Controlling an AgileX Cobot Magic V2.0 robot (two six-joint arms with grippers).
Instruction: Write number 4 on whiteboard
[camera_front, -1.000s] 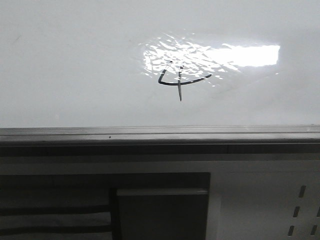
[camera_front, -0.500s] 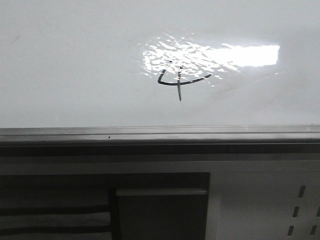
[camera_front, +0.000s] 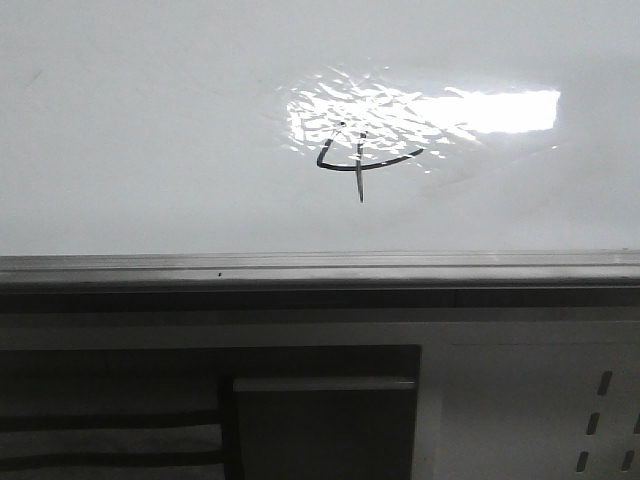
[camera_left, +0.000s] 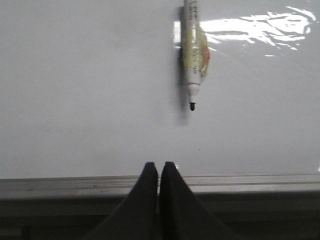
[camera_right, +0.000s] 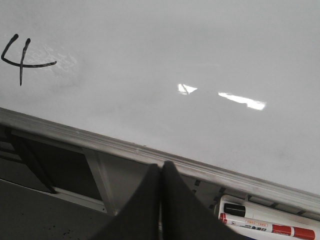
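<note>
Standing complete on the whiteboard (camera_front: 150, 130), the number 4 (camera_front: 360, 158) sits at the lower edge of the bright glare patch (camera_front: 420, 112), well above the board's grey frame (camera_front: 320, 268). Both tools are pressed together and empty: left tool (camera_left: 158, 167), right tool (camera_right: 161, 167), each low beside the frame. An uncapped marker (camera_left: 191, 55) lies on the board, apparently released. To finish well, keep both tools clear of the wet strokes. Compared with the front view a second earlier, nothing has shifted; the digit is unchanged.
</note>
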